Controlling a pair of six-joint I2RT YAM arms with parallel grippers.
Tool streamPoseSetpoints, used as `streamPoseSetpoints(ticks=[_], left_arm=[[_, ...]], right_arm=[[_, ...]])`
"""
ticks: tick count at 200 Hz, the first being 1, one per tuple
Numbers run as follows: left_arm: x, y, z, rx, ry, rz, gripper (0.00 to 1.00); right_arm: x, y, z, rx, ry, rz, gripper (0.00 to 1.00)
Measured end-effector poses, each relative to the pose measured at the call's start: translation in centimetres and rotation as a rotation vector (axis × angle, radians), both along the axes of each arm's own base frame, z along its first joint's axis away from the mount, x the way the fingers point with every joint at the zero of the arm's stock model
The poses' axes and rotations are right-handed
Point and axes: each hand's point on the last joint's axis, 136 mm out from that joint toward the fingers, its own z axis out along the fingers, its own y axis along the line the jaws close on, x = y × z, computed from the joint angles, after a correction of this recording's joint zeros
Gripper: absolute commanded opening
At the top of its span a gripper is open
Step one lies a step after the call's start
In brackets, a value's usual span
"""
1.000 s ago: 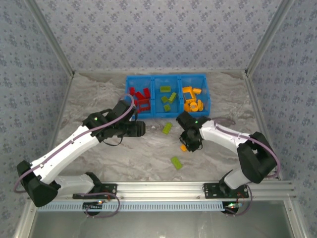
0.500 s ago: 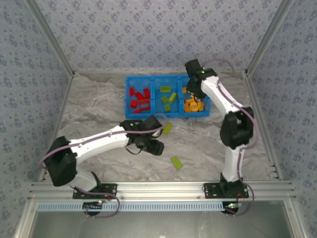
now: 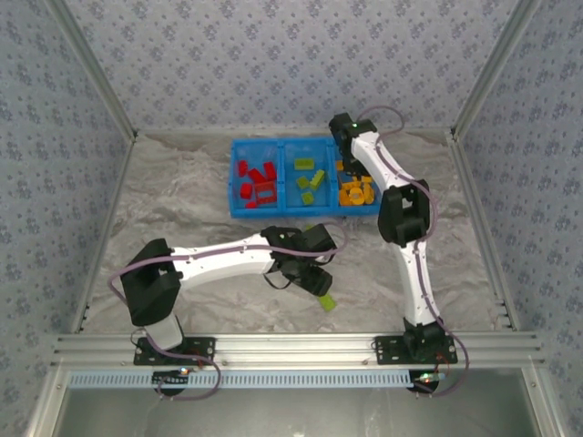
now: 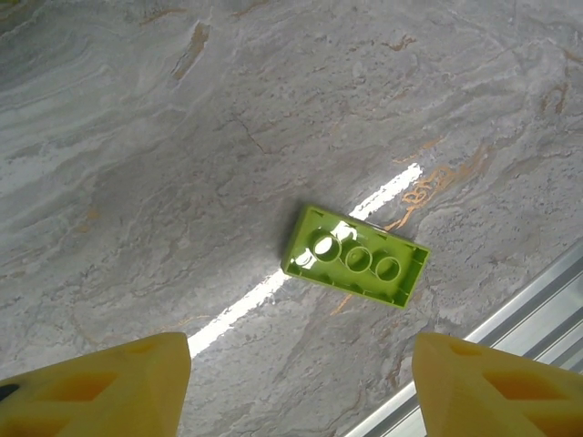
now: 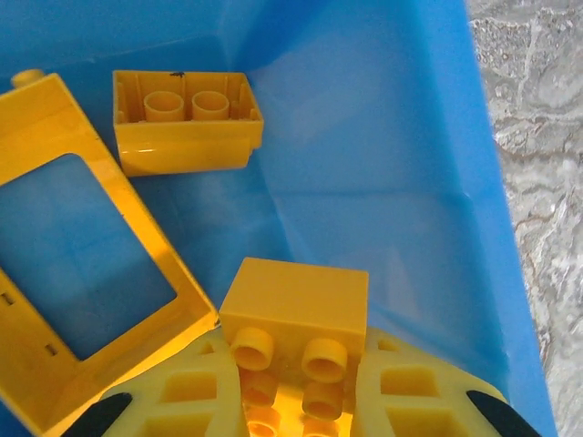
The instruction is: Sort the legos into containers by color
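An orange-yellow two-by-two plastic brick (image 5: 296, 305) is pinched between the pale fingers (image 5: 182, 396) of the right gripper (image 5: 296, 401), its studs facing the wrist camera. It hangs over the floor of the right-hand compartment of the bright blue plastic bin (image 5: 428, 182). At the brick's 9 o'clock in that view lies an orange-yellow open rectangular frame (image 5: 41, 123). At its 11 o'clock, apart from it, a second orange-yellow brick (image 5: 182, 141) rests with its hollow underside up.

From the top camera the right gripper (image 3: 344, 150) is at the far end of that compartment, toward the bin's 1 o'clock corner. Of the three compartments, the left one holds the red bricks (image 3: 258, 182), the middle one the lime green bricks (image 3: 308, 179) and the right one the orange-yellow bricks (image 3: 357, 193).

A lime green two-by-four brick (image 4: 355, 259) lies on the grey marbled table (image 4: 137, 137), hollow side up with three round tubes showing. In the top view it (image 3: 324, 300) sits at the bin's 6 o'clock, well apart from it.

The left gripper (image 4: 301, 382) hovers above the table with its yellow fingertips (image 4: 109, 382) spread wide and nothing between them. In its wrist view the green brick lies at 12 o'clock of the gap, touching neither finger. From above the left gripper (image 3: 314, 276) is just at the brick's 11 o'clock. An aluminium rail (image 4: 537, 309) runs at the brick's 4 o'clock.
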Motion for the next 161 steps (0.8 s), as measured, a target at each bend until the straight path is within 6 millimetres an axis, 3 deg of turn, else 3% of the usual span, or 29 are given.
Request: streamPoseSetpoints(ticks=[15,43,78,97,124,142,161], left_arm=[[0.0,0.0,-0.5,0.011,0.010,0.009,0.70],[-0.3,-0.3,-2.3,0.064,0.069,0.043,0.71],[-0.2,-1.3,-4.5,0.137,0.153,0.150,0.71],[-0.1,-1.8,-4.0,0.160,0.190,0.225,0.72],[-0.1,-3.2,-2.2,0.153,0.247,0.326,0.74],[-1.0,-3.1,-2.2,0.168,0.322,0.402,0.74],[-2.2,-2.4,-3.0,0.204,0.401,0.500,0.77]], right_arm=[[0.4,0.0,-0.7,-0.019,0.015,0.018,0.48],[1.0,0.8,-1.4,-0.032,0.033,0.079,0.67],[2.2,3.1,2.2,-0.030,-0.056,0.147,0.71],[2.2,3.9,6.2,-0.001,-0.140,0.160,0.71],[0.7,3.7,14.7,0.063,-0.303,0.151,0.71],[-1.8,2.4,20.9,0.101,-0.420,0.144,0.71],[-5.0,1.1,25.2,0.135,-0.507,0.143,0.71]])
